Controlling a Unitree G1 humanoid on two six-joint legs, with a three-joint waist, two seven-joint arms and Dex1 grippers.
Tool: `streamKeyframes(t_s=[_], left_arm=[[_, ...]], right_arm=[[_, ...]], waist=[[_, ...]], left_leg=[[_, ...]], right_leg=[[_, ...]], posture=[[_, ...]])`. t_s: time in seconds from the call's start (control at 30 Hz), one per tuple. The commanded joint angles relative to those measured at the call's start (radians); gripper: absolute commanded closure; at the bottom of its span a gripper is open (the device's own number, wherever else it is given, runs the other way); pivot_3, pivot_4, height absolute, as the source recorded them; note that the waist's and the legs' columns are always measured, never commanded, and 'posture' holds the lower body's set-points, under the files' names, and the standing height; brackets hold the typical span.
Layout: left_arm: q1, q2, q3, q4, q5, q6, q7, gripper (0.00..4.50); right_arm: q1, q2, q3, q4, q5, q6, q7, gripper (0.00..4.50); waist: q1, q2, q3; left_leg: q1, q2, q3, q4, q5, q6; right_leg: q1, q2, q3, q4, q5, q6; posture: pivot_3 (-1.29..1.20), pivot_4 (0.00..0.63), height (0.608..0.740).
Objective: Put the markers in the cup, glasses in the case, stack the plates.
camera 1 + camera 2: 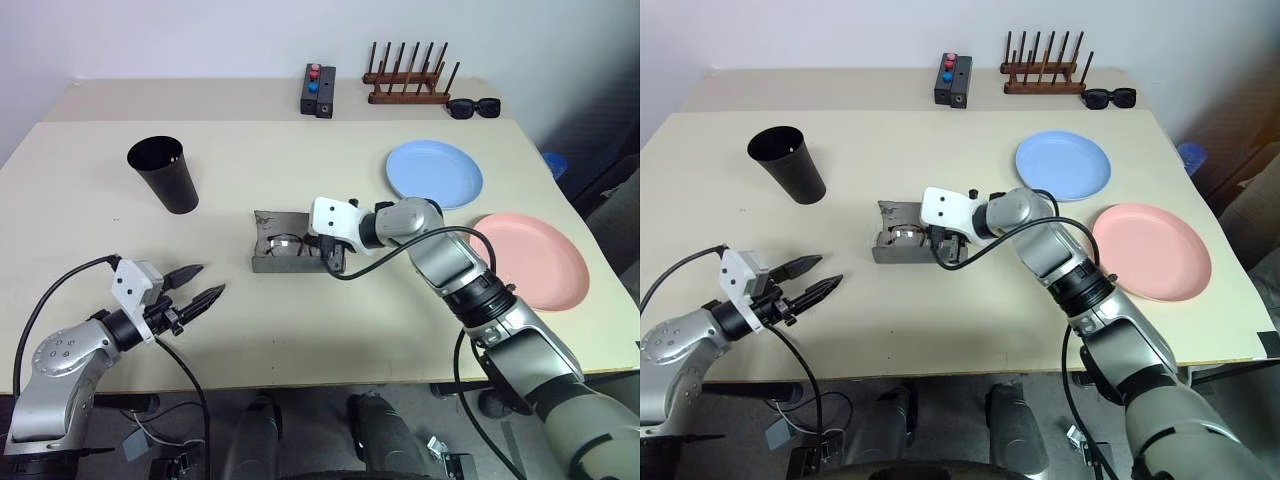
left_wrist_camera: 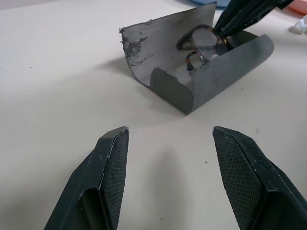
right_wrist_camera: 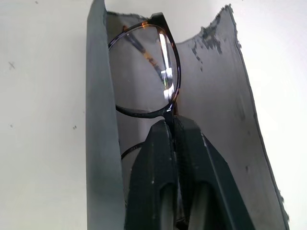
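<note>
One pair of glasses (image 3: 144, 72) — thin dark wire frame, clear roundish lenses — lies inside the single grey case (image 1: 283, 250), a felt-like trough with its curved flap standing open, at the middle of the bench (image 1: 300, 330). The right claw (image 3: 173, 125) reaches into the case, its two black fingers pinched nearly together on the bridge of the frame. One matte black tapered cup (image 1: 164, 173) stands upright, well apart on the left. Two round shallow plates lie side by side on the right — a light blue plate (image 1: 434, 172) and a salmon pink plate (image 1: 535, 258), unstacked. The left claw (image 1: 197, 285) hovers near the front edge with fingers spread, holding nothing. The bench is pale beige and smooth, against a white wall.
</note>
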Motion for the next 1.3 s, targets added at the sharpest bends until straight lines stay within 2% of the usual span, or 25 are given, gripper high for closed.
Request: streamKeyframes(t_s=[0.03, 0.13, 0.23, 0.33, 0.47, 0.57, 0.7, 0.87, 0.93, 1.0, 1.07, 1.3], left_arm=[[0.010, -0.006, 0.010, 0.008, 0.002, -0.036, -0.004, 1.64], [0.009, -0.010, 0.014, 0.028, 0.005, -0.049, 0.000, 1.64], [-0.037, -0.014, 0.026, 0.033, -0.035, 0.003, 0.031, 1.64], [-0.158, -0.011, 0.023, 0.047, -0.102, 0.122, 0.068, 2.44], [-0.382, -0.012, -0.063, 0.097, -0.103, 0.225, 0.075, 4.44], [-0.585, -0.041, -0.129, 0.208, -0.063, 0.276, 0.103, 4.48], [-0.877, -0.092, -0.278, 0.424, 0.030, 0.345, 0.071, 4.48], [-1.103, -0.156, -0.372, 0.725, 0.127, 0.328, 0.015, 4.48], [-1.154, -0.171, -0.400, 0.805, 0.161, 0.324, -0.018, 4.48], [-1.208, -0.177, -0.497, 0.892, 0.254, 0.345, -0.061, 4.48], [-1.243, -0.185, -0.545, 0.965, 0.308, 0.340, -0.091, 4.48], [-1.267, -0.195, -0.558, 1.070, 0.378, 0.293, -0.163, 4.48]], right_arm=[[-0.009, 0.014, -0.046, -0.033, 0.008, 0.009, -0.020, 2.53], [-0.017, 0.020, -0.076, -0.051, 0.021, 0.024, -0.034, 1.02], [-0.015, 0.015, -0.112, -0.085, 0.039, 0.039, -0.036, 1.02], [0.033, -0.031, -0.162, -0.192, 0.091, 0.010, 0.007, 0.98], [0.178, -0.140, -0.219, -0.396, 0.182, -0.029, 0.098, 0.98], [0.274, -0.201, -0.256, -0.495, 0.230, 0.002, 0.116, 0.98], [0.402, -0.257, -0.307, -0.581, 0.250, 0.059, 0.073, 0.98], [0.486, -0.281, -0.356, -0.675, 0.289, 0.142, 0.021, 0.98], [0.503, -0.283, -0.370, -0.697, 0.303, 0.167, 0.004, 0.98], [0.534, -0.272, -0.418, -0.723, 0.333, 0.205, -0.034, 0.98], [0.573, -0.269, -0.459, -0.743, 0.352, 0.224, -0.065, 0.98], [0.701, -0.296, -0.524, -0.762, 0.382, 0.191, -0.089, 0.98]], waist=[[0.000, 0.000, 0.000], [0.001, 0.000, 0.000], [0.002, 0.000, 0.000], [0.010, 0.000, 0.000], [0.031, -0.001, 0.000], [0.034, 0.000, 0.000], [0.027, 0.000, 0.000], [0.018, 0.000, 0.000], [0.018, 0.000, 0.000], [0.020, 0.000, 0.000], [0.025, 0.000, 0.000], [0.026, 0.000, 0.000]], left_leg=[[0.000, 0.000, 0.000, 0.000, 0.000, 0.000], [0.000, 0.000, 0.000, 0.000, 0.000, 0.000], [0.000, 0.000, 0.000, 0.000, 0.000, 0.000], [0.000, 0.000, -0.001, 0.001, 0.000, 0.000], [0.000, 0.000, -0.002, 0.003, 0.000, 0.000], [0.000, -0.001, -0.003, 0.005, 0.001, 0.000], [0.001, -0.001, -0.003, 0.007, 0.001, 0.000], [0.001, 0.000, -0.004, 0.005, 0.001, 0.000], [0.001, 0.000, -0.004, 0.004, 0.001, 0.000], [0.000, 0.000, -0.004, 0.004, 0.001, 0.000], [0.000, -0.001, -0.004, 0.005, 0.001, 0.000], [0.000, 0.000, -0.004, 0.005, 0.001, 0.000]], right_leg=[[0.000, 0.000, 0.000, 0.000, 0.000, 0.000], [0.000, 0.000, 0.000, 0.000, 0.000, 0.000], [0.000, 0.000, 0.000, 0.000, 0.000, 0.000], [0.000, 0.000, -0.001, 0.001, 0.000, 0.000], [0.003, 0.000, -0.001, 0.001, 0.001, 0.004], [0.005, 0.001, -0.002, 0.001, 0.002, 0.006], [0.006, 0.002, -0.001, 0.002, 0.003, 0.007], [0.005, 0.002, -0.001, 0.002, 0.003, 0.009], [0.005, 0.003, -0.001, 0.002, 0.003, 0.009], [0.005, 0.003, -0.001, 0.002, 0.002, 0.009], [0.005, 0.003, -0.001, 0.002, 0.002, 0.009], [0.005, 0.002, -0.001, 0.002, 0.002, 0.009]], posture=[[0.00, 0.150, 0.740], [0.00, 0.150, 0.740], [0.00, 0.150, 0.740], [0.00, 0.150, 0.740], [0.00, 0.150, 0.740], [0.00, 0.150, 0.740], [0.00, 0.150, 0.740], [0.00, 0.150, 0.740], [0.00, 0.150, 0.740], [0.00, 0.150, 0.740], [0.00, 0.150, 0.740], [0.00, 0.150, 0.740]])
